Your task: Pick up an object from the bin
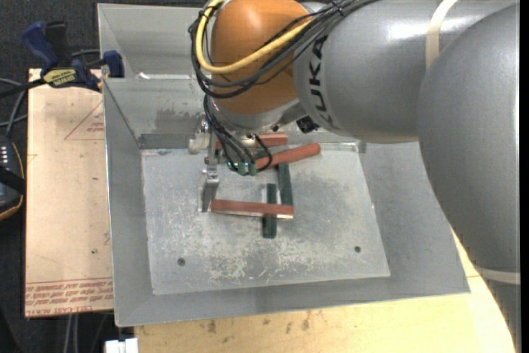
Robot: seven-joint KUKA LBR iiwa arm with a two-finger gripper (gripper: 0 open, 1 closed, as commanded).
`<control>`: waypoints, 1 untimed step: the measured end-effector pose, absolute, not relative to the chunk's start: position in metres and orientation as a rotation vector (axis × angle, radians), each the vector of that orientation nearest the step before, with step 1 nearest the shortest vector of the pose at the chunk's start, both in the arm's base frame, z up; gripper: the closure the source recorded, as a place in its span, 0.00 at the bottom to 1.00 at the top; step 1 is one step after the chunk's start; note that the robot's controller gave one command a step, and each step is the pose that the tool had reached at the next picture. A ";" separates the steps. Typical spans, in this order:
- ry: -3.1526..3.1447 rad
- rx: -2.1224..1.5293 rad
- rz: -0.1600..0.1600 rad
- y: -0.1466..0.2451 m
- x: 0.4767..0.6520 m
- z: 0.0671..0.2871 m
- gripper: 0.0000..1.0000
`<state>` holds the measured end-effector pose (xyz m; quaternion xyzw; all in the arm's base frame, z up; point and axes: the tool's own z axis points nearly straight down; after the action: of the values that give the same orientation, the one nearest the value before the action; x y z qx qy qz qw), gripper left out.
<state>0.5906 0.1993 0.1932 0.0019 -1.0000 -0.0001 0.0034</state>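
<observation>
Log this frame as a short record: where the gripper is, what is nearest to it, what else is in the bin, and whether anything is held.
gripper position: gripper low over the bin floor, left of centre
nearest thing: flat brown stick, lying crosswise, its left end at the gripper
other things: dark green stick crossing the brown one; second green stick beside it; red stick behind, partly under the arm
held: cannot tell; all the sticks lie on the floor

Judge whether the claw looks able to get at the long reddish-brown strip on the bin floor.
Probably yes. The claw hangs just over the left end of the reddish-brown strip, and that end lies bare. A dark green bar crosses the strip only near its right end, away from the claw.
</observation>
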 end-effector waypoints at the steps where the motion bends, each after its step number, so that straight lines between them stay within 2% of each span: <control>1: -3.142 0.001 -0.002 0.198 0.592 0.198 0.00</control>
<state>0.5924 0.1984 0.1981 0.0004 -1.0000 -0.0008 -0.0003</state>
